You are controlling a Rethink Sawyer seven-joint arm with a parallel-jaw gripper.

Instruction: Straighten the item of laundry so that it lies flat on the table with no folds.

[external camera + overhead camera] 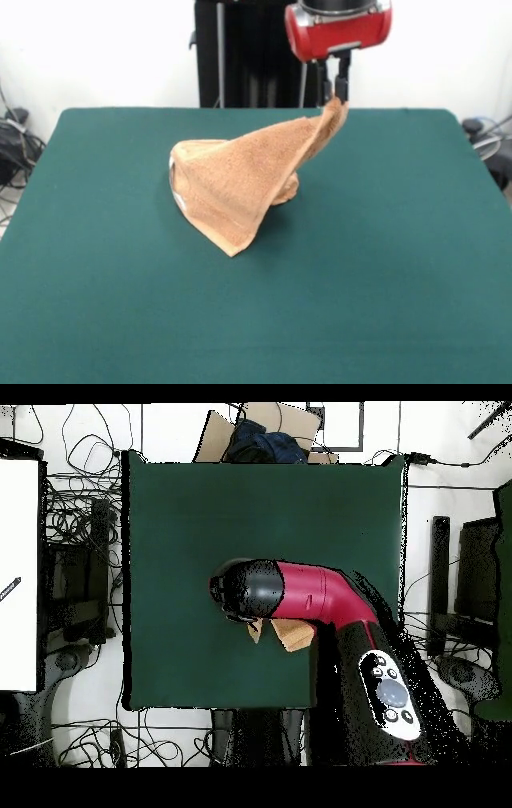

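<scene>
The tan-orange towel [240, 180] is lifted by one corner and hangs as a tilted, folded sheet. Its lower part rests bunched on the green table [96, 240], left of centre and towards the far side. My gripper [339, 94] hangs from the red arm head [338, 28] and is shut on the raised corner, well above the table. In the overhead view the red and black arm [300, 594] covers the gripper and most of the towel. Only a small piece of towel [292, 634] shows beside it on the table [180, 514].
The black pedestal [240, 56] stands behind the table's far edge. Cables [16, 144] lie off the left side and more [488, 136] off the right. A cardboard box with dark cloth [262, 436] sits beyond the table's edge opposite the robot in the overhead view.
</scene>
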